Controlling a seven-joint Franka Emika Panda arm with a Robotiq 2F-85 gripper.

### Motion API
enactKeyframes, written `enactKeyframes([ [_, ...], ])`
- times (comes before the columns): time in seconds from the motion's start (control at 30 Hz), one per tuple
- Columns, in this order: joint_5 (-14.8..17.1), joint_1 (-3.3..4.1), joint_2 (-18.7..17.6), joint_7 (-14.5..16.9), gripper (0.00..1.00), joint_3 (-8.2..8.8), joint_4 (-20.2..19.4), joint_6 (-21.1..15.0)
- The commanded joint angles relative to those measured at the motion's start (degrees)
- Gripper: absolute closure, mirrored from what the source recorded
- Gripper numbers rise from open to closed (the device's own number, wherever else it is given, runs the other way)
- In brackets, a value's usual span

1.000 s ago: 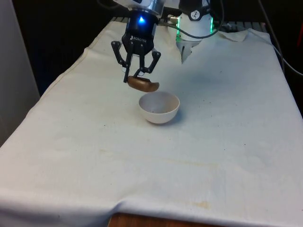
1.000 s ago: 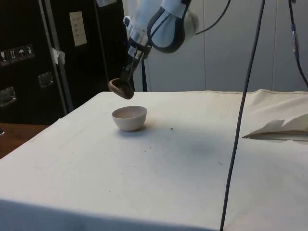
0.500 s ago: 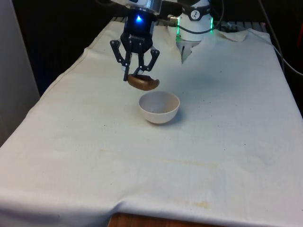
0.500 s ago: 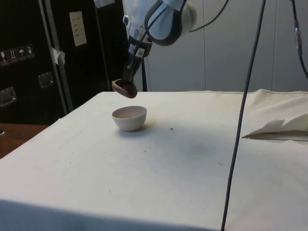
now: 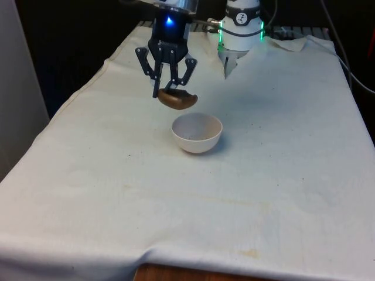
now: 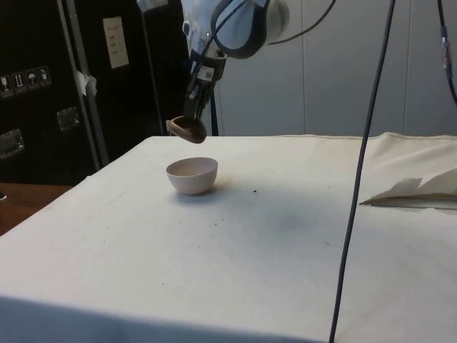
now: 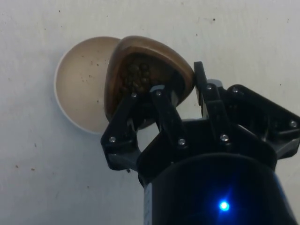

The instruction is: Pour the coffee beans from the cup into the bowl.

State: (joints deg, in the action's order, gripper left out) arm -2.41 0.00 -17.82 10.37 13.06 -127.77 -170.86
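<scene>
Pincer [image 5: 169, 89] apparently pinching cup [image 5: 177, 100] rim

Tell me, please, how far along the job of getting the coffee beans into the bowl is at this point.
Done: the gripper has the brown cup grasped by its rim and raised above the table, beside the white bowl. In hand: the cup is tilted, yet the coffee beans sit inside it. Left: the bowl looks bare of beans, so the whole pour remains.

You see the brown cup [image 5: 177, 100] tilted in mid-air at upper centre of the front view, coffee beans [image 7: 136, 77] inside. The white bowl [image 5: 197, 133] sits upright on the cloth just below, holding only specks.
</scene>
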Motion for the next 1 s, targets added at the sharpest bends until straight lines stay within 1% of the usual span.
enactKeyframes([
  [0.0,-1.2,0.97,0.0,-1.32,0.95,1.78,0.23,0.8],
  [0.13,-1.38,0.97,0.23,-2.46,0.95,1.89,0.57,2.12],
  [0.17,0.0,0.0,0.29,-1.09,0.95,0.11,0.34,1.32],
  [0.2,-1.38,0.97,0.23,-2.46,0.95,1.89,0.57,2.12],
  [0.43,-1.26,0.86,0.29,-4.81,0.95,1.78,0.97,3.72],
  [0.47,0.0,0.0,0.57,-3.44,0.95,0.29,0.69,3.32],
  [0.5,-1.26,0.86,0.29,-5.1,0.95,1.78,0.97,3.78],
  [0.73,-1.26,0.8,0.17,-7.39,0.95,1.89,1.09,4.18],
  [0.77,0.0,0.0,0.57,-6.07,0.95,0.4,0.69,3.72],
  [0.8,-1.26,0.8,0.17,-7.68,0.95,1.89,1.09,4.18],
  [0.97,-1.32,0.86,0.11,-9.51,0.95,2.01,1.2,4.47],
])
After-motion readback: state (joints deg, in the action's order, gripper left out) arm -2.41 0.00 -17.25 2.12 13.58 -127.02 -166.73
